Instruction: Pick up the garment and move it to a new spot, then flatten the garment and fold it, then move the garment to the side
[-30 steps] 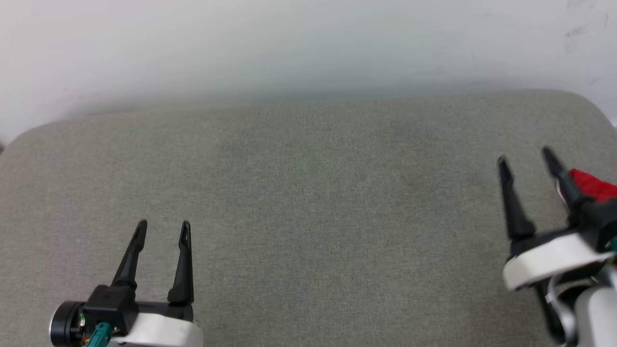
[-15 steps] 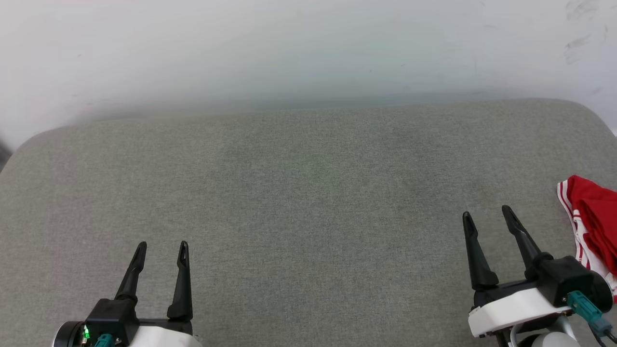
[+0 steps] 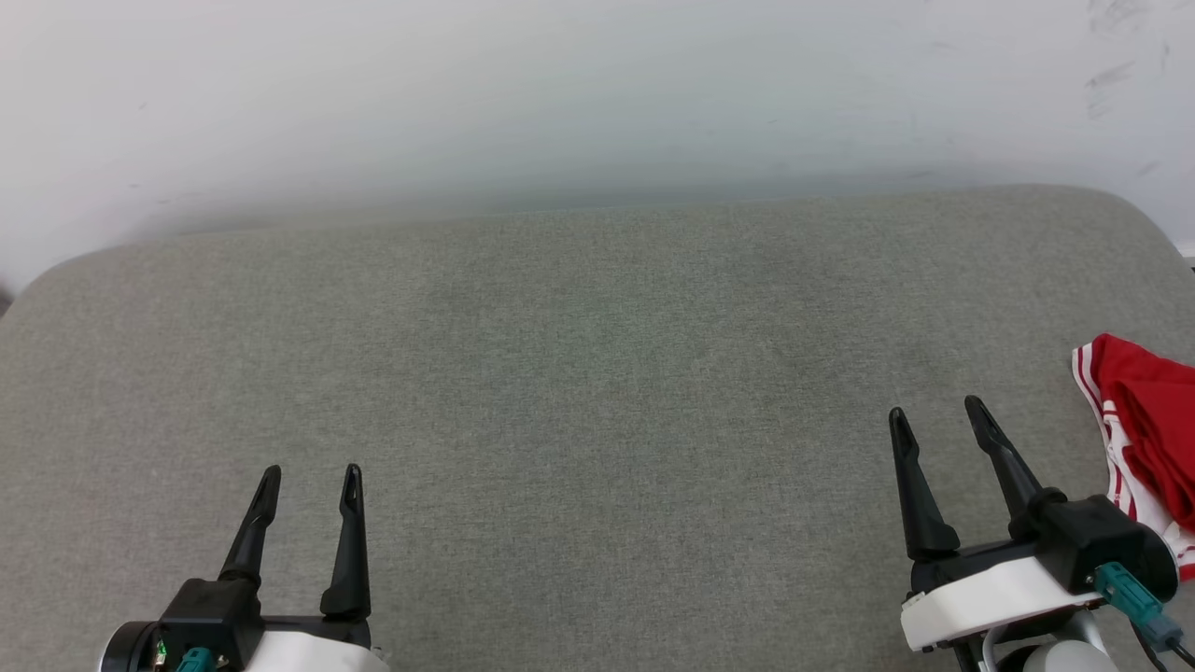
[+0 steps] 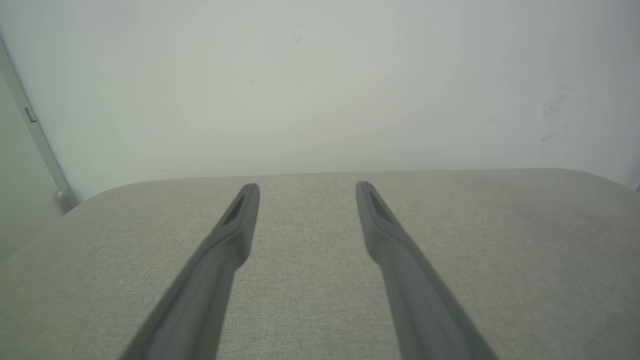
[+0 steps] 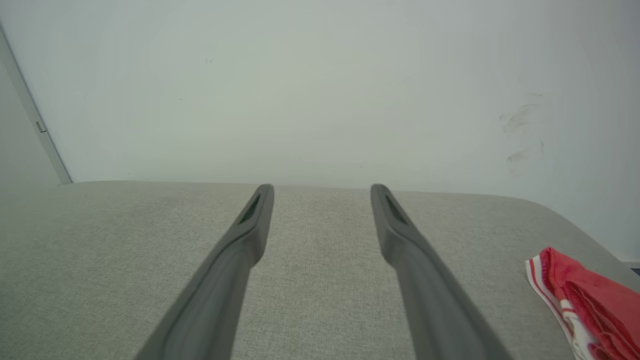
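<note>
Bench point(image 3: 597, 373): grey woven cover, rounded far corners, set against a pale wall point(image 3: 560, 93) that carries a few scuff marks towards its right side.

Garment point(image 3: 1153, 411): lies bunched at the right edge of the bench, towards the front. Red cloth with a white border striped in red along the side facing the bench's middle. It is cut off by the picture edge, so its full extent cannot be told. No print is visible.

Left gripper point(image 3: 311, 471): over the front left part of the bench, fingers spread with bare cover showing between them, pointing towards the far edge. It holds nothing. Its wrist view confirms the gap, with both tips clear.

Right gripper point(image 3: 935, 408): over the front right part of the bench, fingers spread and empty, leaning slightly towards the left. It stands just beside the garment, on the side towards the bench's middle; the fingers do not touch the cloth. In its wrist view the garment point(image 5: 585, 295) lies off to the right of the right-hand finger, with grey cover between them.

The two grippers are well apart.
</note>
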You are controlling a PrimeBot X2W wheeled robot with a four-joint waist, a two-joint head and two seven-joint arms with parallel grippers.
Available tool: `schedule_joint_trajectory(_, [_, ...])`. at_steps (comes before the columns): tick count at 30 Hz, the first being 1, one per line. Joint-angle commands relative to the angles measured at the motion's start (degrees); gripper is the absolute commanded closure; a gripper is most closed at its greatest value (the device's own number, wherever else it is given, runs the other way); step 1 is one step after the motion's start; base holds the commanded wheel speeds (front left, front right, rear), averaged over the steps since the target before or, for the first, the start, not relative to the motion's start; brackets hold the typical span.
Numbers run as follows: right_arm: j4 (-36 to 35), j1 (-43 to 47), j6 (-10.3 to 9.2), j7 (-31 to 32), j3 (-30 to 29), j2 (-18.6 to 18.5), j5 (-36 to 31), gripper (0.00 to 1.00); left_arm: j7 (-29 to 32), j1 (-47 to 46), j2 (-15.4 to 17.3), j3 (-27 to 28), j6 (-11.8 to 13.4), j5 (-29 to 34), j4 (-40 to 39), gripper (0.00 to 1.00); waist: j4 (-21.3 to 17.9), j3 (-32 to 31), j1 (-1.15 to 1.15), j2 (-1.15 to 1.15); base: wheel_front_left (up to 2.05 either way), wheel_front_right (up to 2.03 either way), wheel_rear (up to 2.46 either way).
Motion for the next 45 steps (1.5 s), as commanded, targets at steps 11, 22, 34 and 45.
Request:
schedule_joint_trajectory(11, [0.6, -0.3, -0.03, -0.5, -0.1, 0.2, 0.6, 0.0, -0.1, 0.6, -0.3, 0.2, -0.4, -0.9, 0.4, 0.0, -0.3, -0.2, 0.0, 0.0, 0.0, 0.0, 0.0])
schedule_joint_trajectory(22, [2.3, 1.2, 0.01, 0.5, 0.1, -0.2, 6.0, 1.0, 1.5, -0.4, -0.3, 0.5, -0.4, -5.9, 3.3, 1.0, -0.1, -0.3, 0.0, 0.0, 0.0, 0.0, 0.0])
schedule_joint_trajectory(34, [3.3, 0.1, 0.01, 3.1, -0.5, -0.9, 20.2, 1.0, 4.8, -2.3, -0.3, 0.9, -0.6, -19.1, 5.2, 1.0, 0.0, -0.5, 0.0, 0.0, 0.0, 0.0, 0.0])
schedule_joint_trajectory(45, [4.0, -0.6, 0.0, 5.3, -1.1, -1.3, 31.4, 1.0, 7.4, -3.8, -0.3, 1.3, -0.7, -29.6, 6.8, 1.0, 0.2, -0.6, 0.0, 0.0, 0.0, 0.0, 0.0])
